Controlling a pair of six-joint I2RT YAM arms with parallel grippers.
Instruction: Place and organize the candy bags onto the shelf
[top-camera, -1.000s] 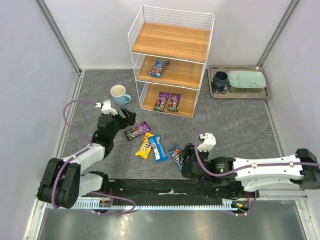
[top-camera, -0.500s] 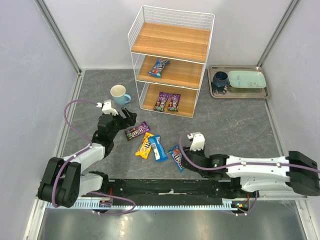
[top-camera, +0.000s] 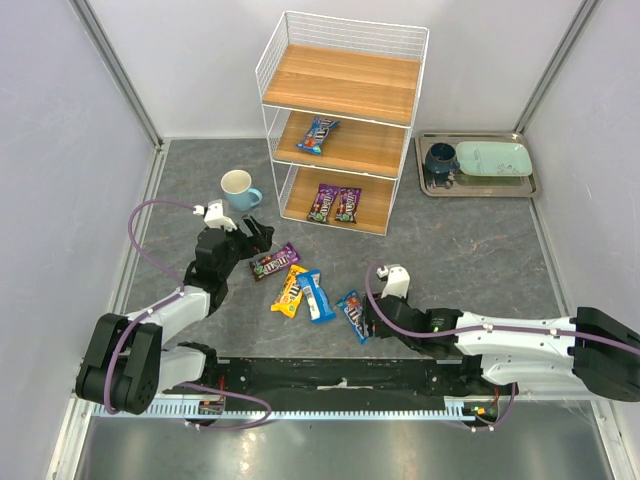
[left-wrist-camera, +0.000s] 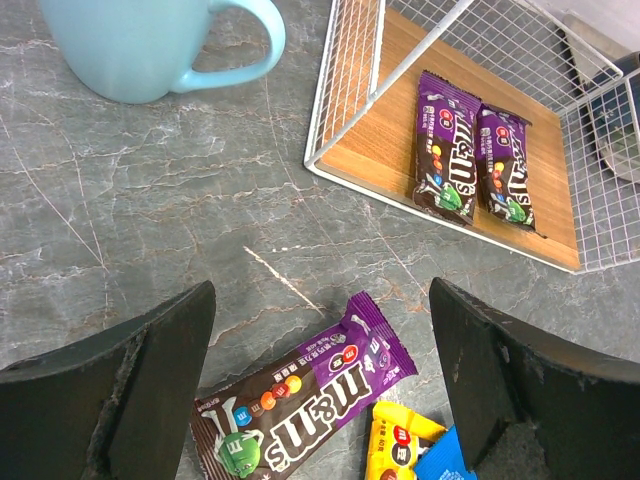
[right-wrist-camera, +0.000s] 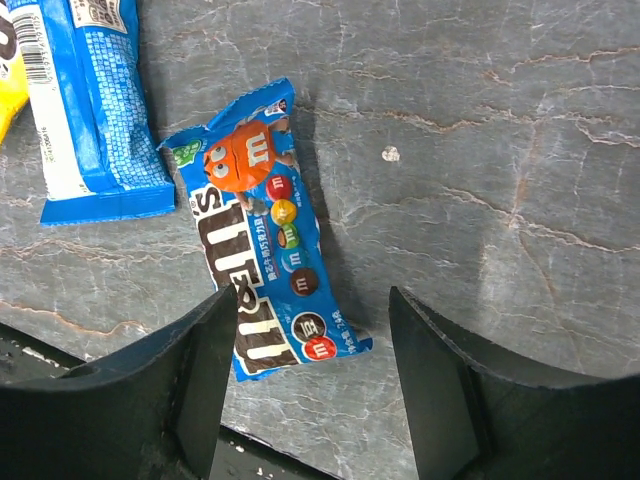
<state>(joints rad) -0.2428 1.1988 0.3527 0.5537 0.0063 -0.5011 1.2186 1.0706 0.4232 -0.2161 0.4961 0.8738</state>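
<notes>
The shelf (top-camera: 272, 96) stands at the back with one blue candy bag (top-camera: 318, 135) on its middle board and two purple ones (top-camera: 322, 202) (top-camera: 347, 204) on the bottom board. On the table lie a purple bag (top-camera: 274, 262) (left-wrist-camera: 305, 395), a yellow bag (top-camera: 290, 291) (left-wrist-camera: 400, 450), a blue bag (top-camera: 316, 295) (right-wrist-camera: 85, 100) and another blue bag (top-camera: 352, 316) (right-wrist-camera: 265, 240). My left gripper (top-camera: 262, 240) (left-wrist-camera: 320, 305) hangs open just above the loose purple bag. My right gripper (top-camera: 366, 322) (right-wrist-camera: 312, 300) is open, with the second blue bag's near end between its fingers, untouched.
A light blue mug (top-camera: 240, 188) (left-wrist-camera: 140, 45) stands left of the shelf, close to my left gripper. A metal tray (top-camera: 425, 188) at the back right holds a dark cup (top-camera: 440, 160) and a pale green plate (top-camera: 492, 158). Walls close in both sides.
My right arm has moved lower, bringing its open gripper over the near blue bag. The left arm and all bags are where they were.
</notes>
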